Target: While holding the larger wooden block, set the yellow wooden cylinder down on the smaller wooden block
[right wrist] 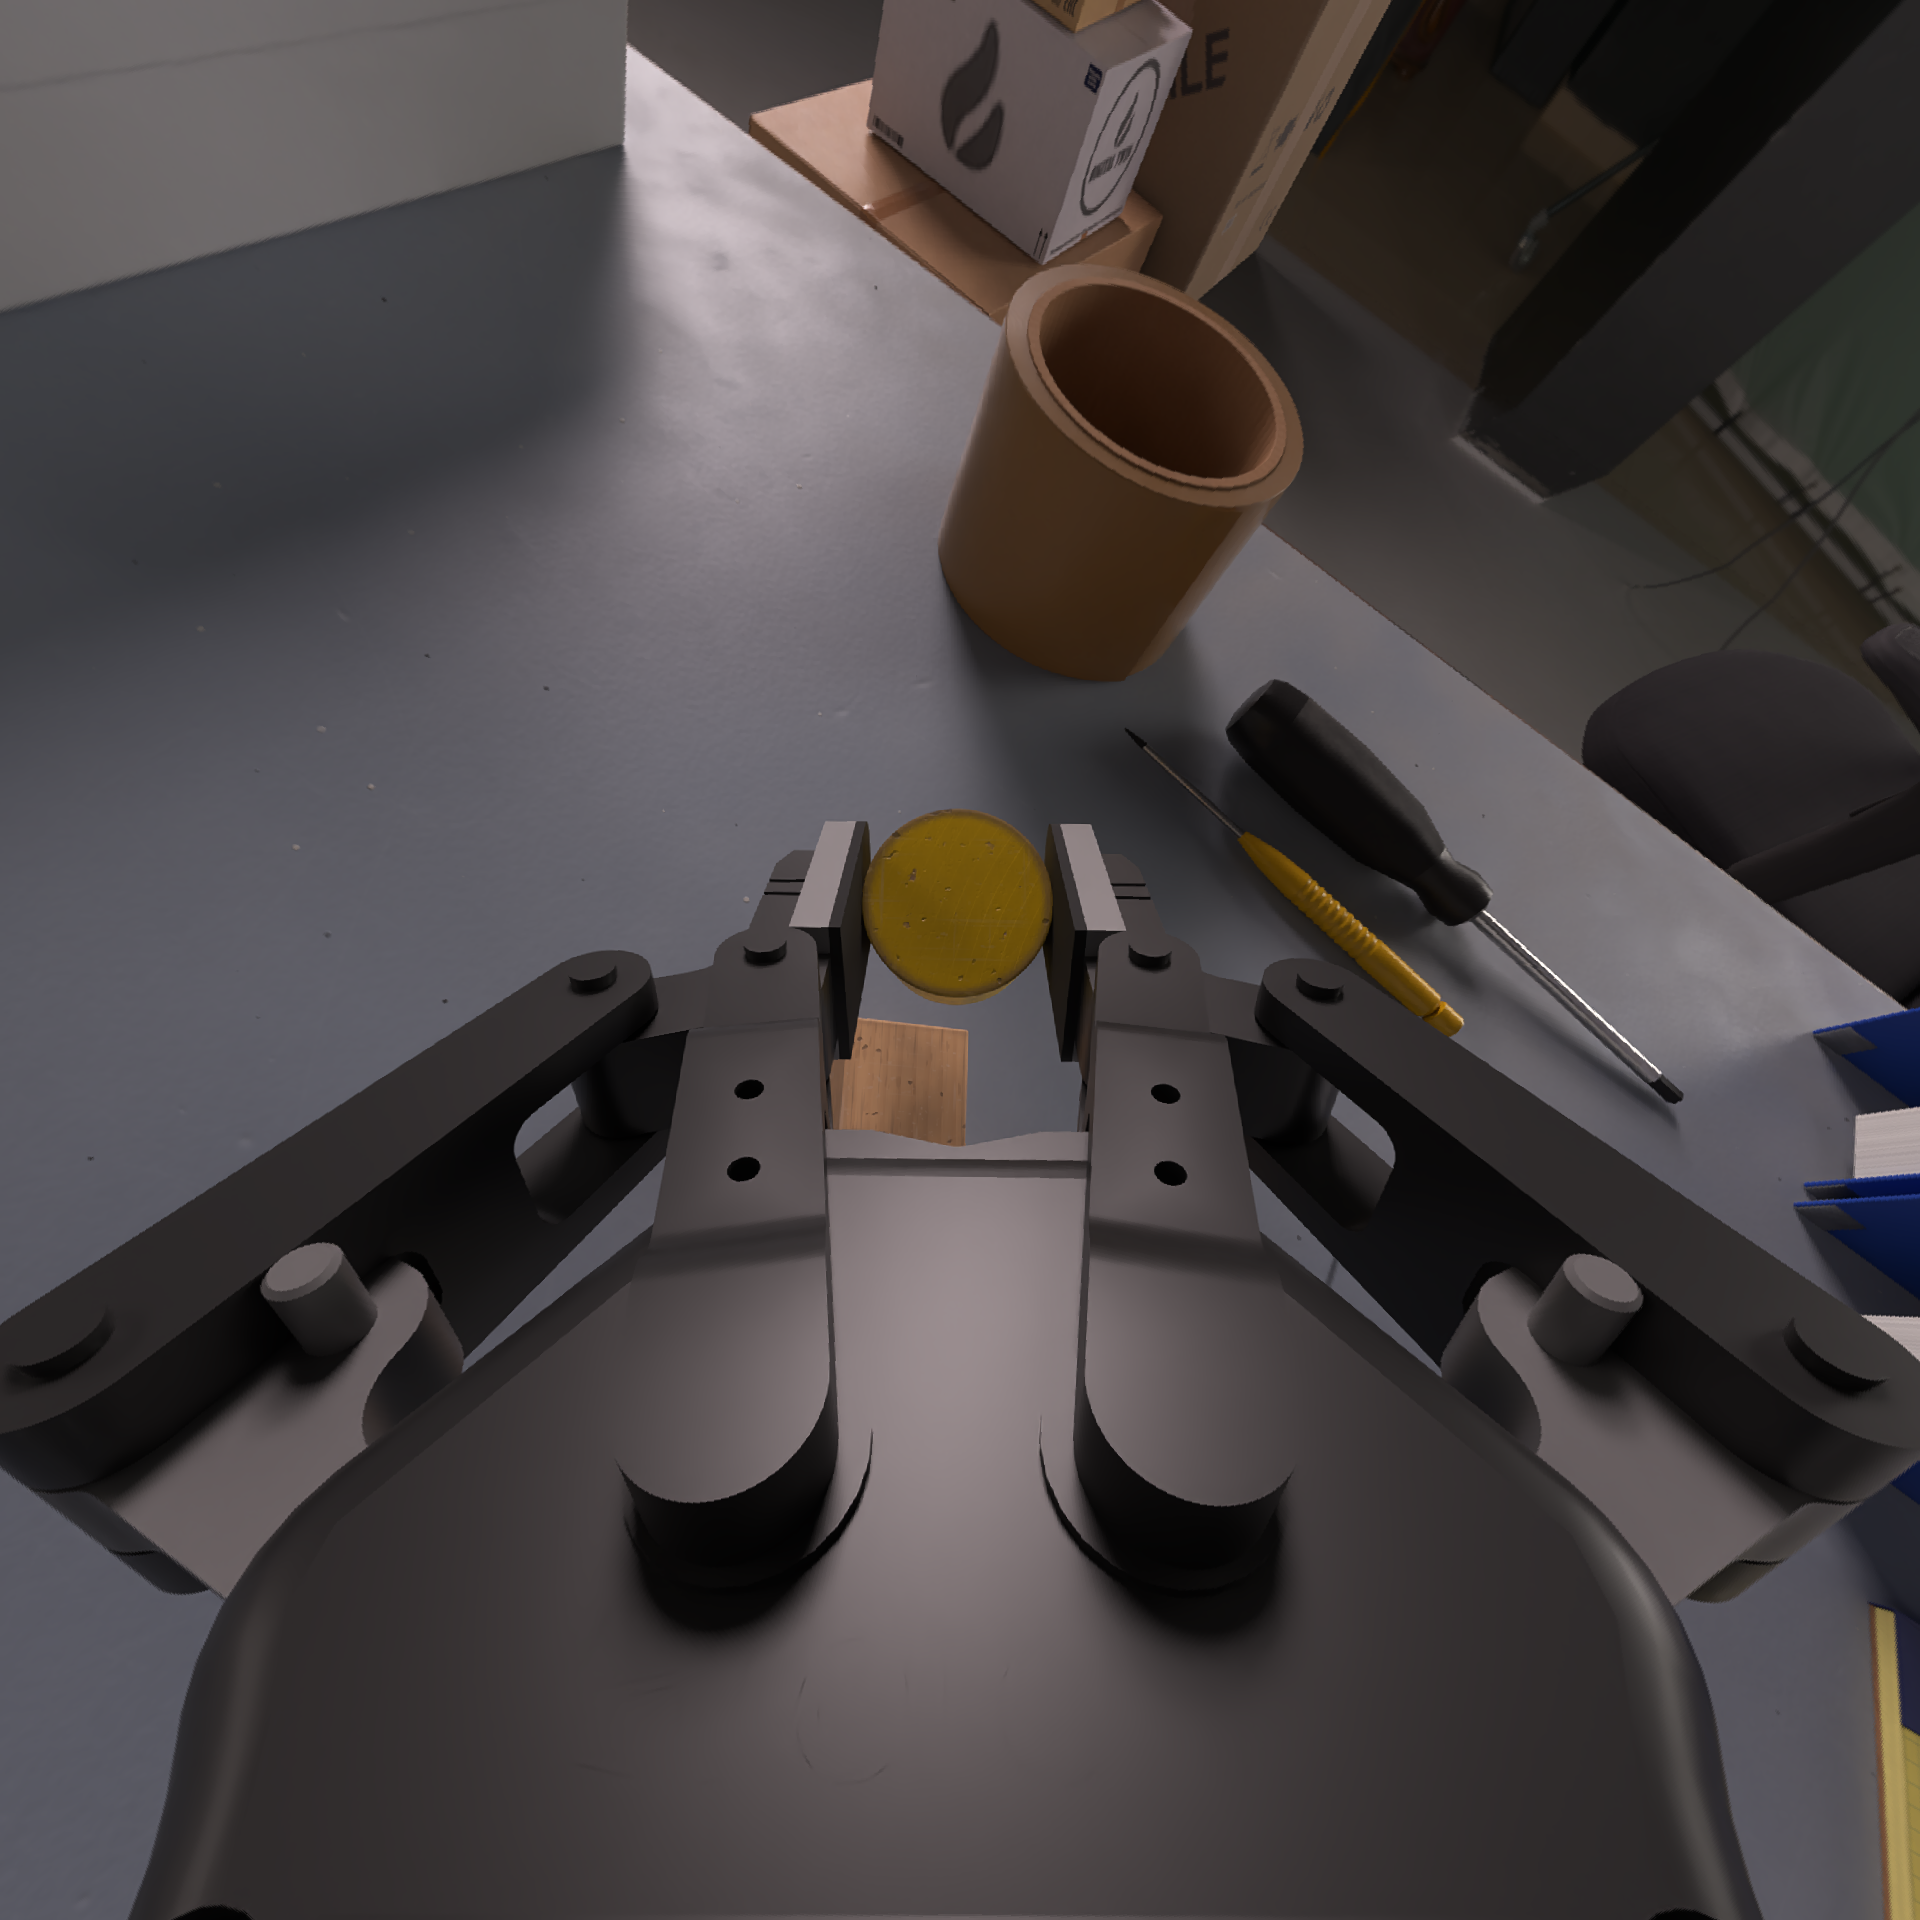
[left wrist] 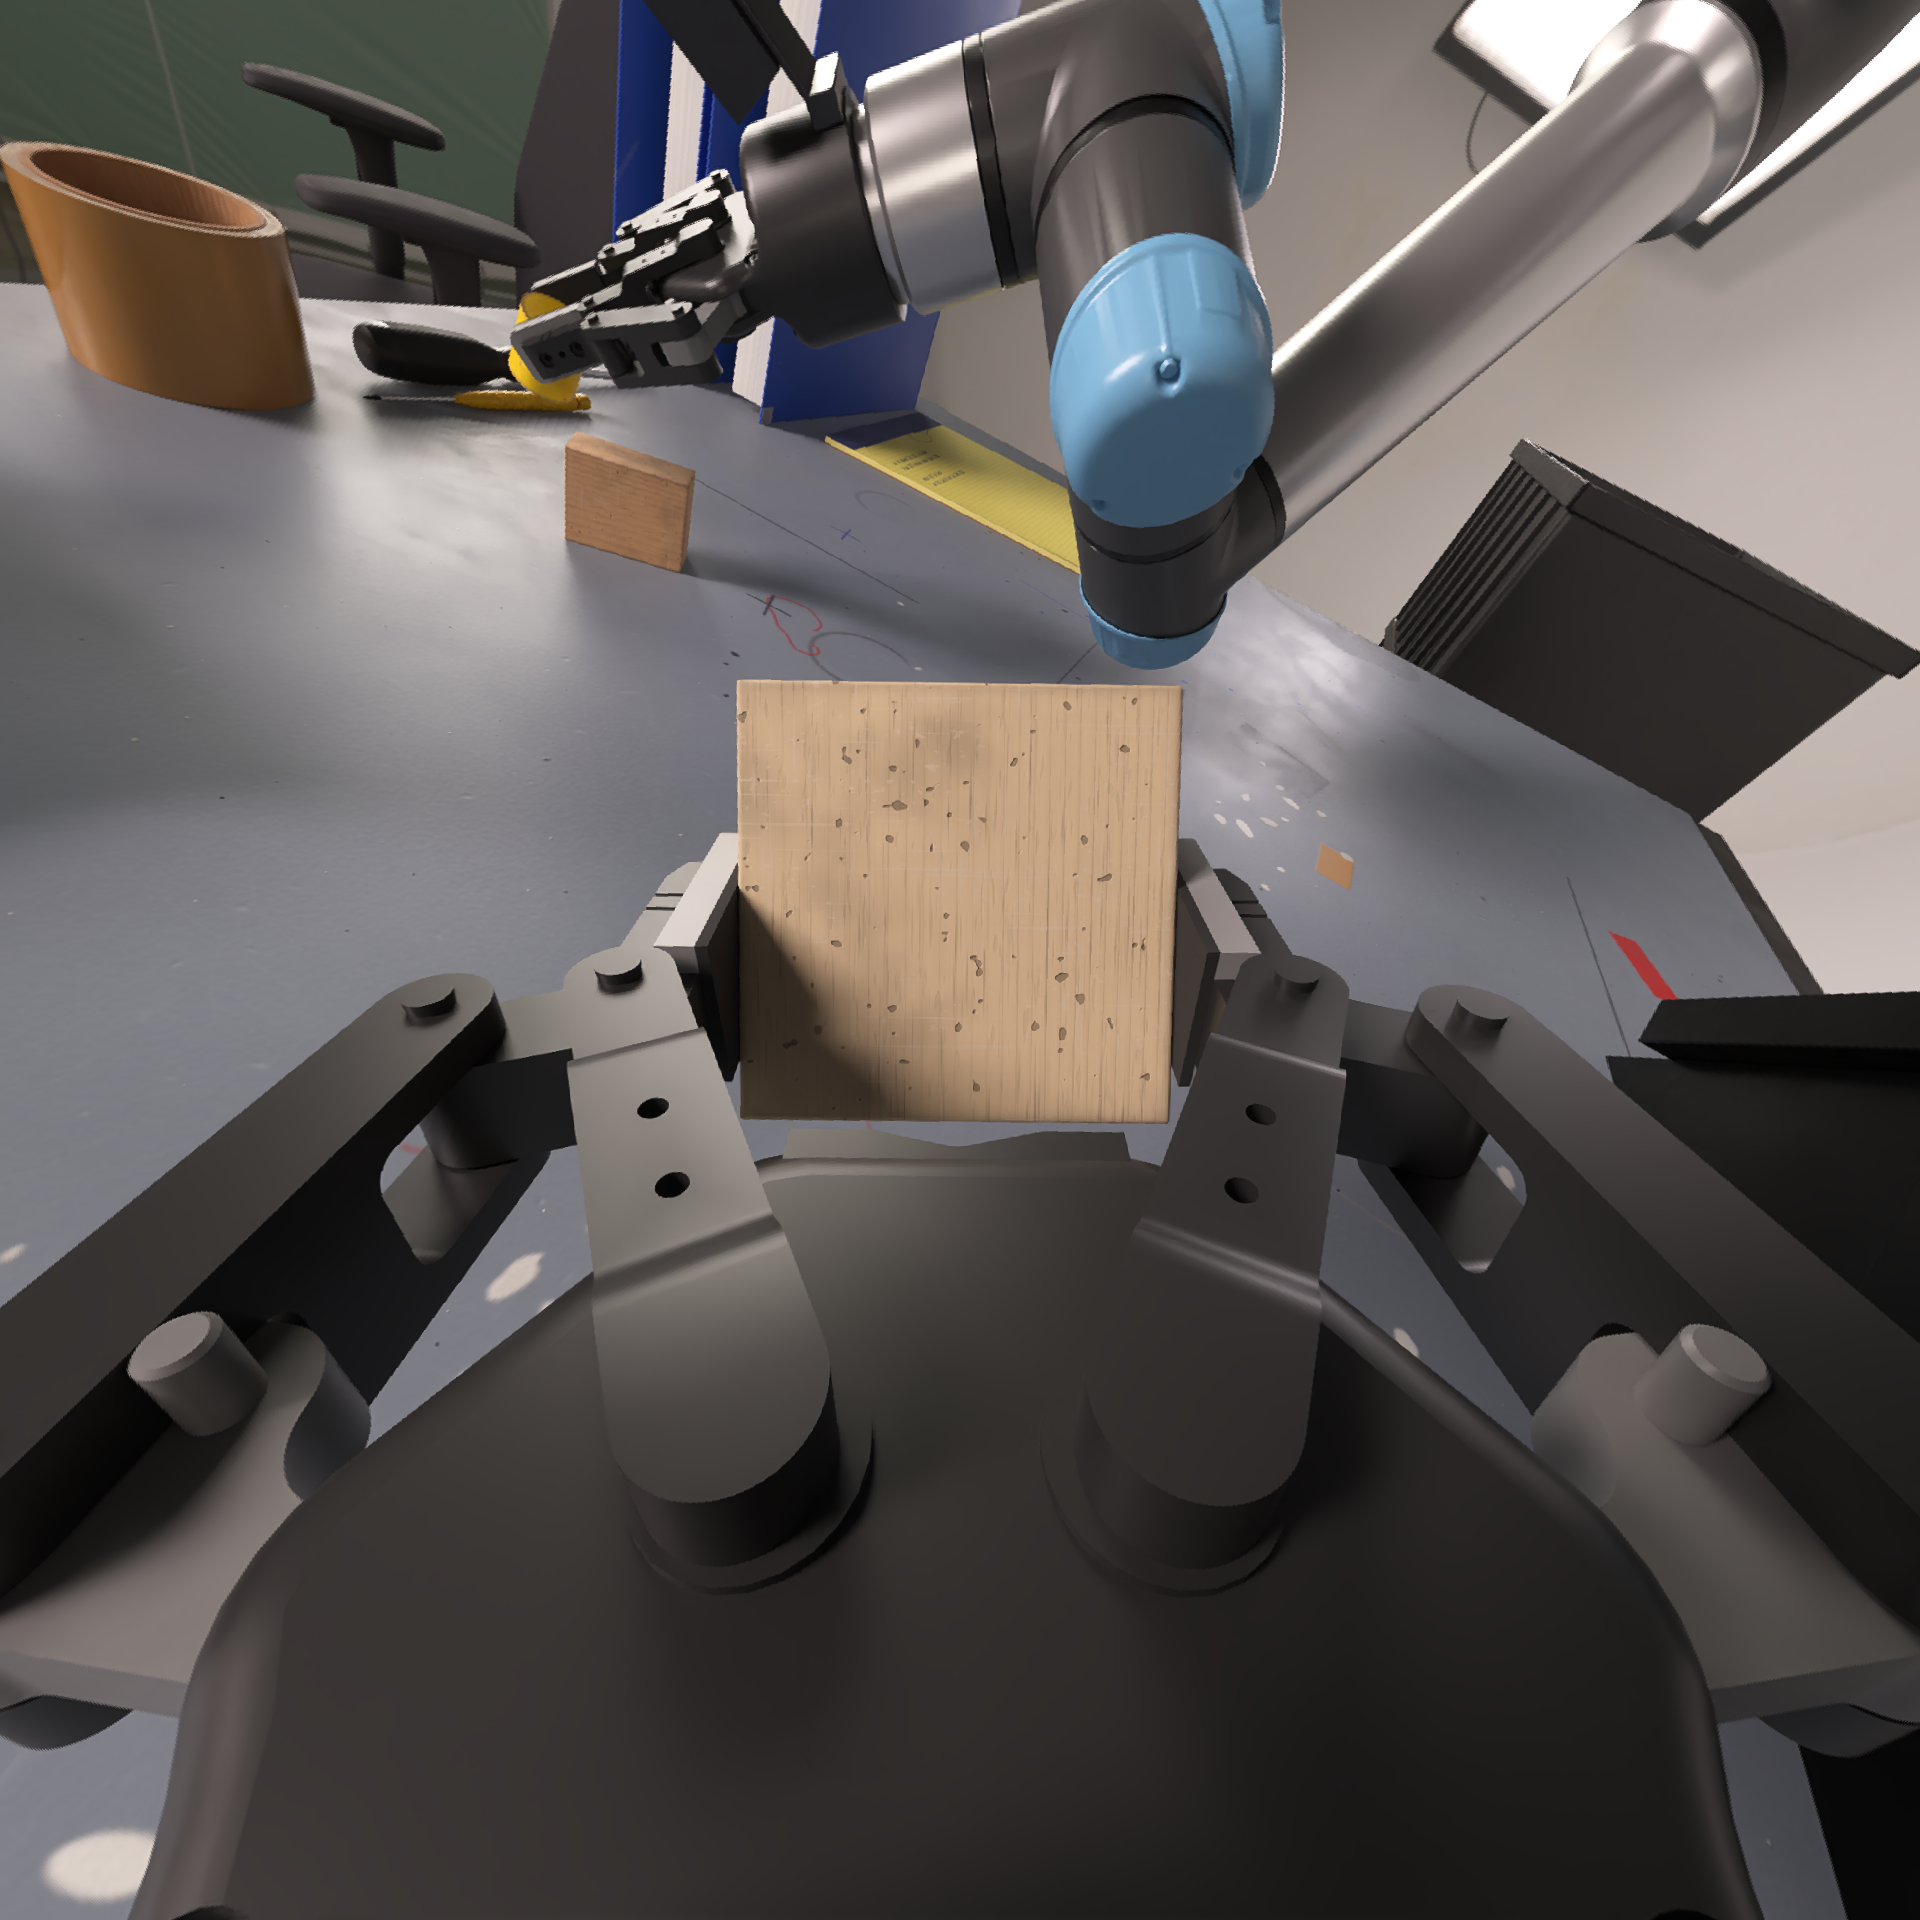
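Observation:
My left gripper (left wrist: pixel 958 914) is shut on the larger wooden block (left wrist: pixel 956 821), a pale speckled square held above the grey table (left wrist: pixel 312 727). The smaller wooden block (left wrist: pixel 629 514) stands on the table farther off. My right gripper (right wrist: pixel 956 909) is shut on the yellow wooden cylinder (right wrist: pixel 956 894), gripped by its round sides with its flat end facing the camera. The smaller block (right wrist: pixel 902 1081) shows below it, between the fingers. In the left wrist view the right gripper (left wrist: pixel 551 358) holds the cylinder (left wrist: pixel 533 310) beyond the smaller block and off to one side of it.
A brown open tube (right wrist: pixel 1122 488) stands on the table beyond the right gripper, also in the left wrist view (left wrist: pixel 166 281). A black screwdriver (right wrist: pixel 1382 810) and a small yellow one (right wrist: pixel 1340 925) lie beside it. Blue binders (left wrist: pixel 831 312), cardboard boxes (right wrist: pixel 1039 135) and a black box (left wrist: pixel 1621 634) line the edges.

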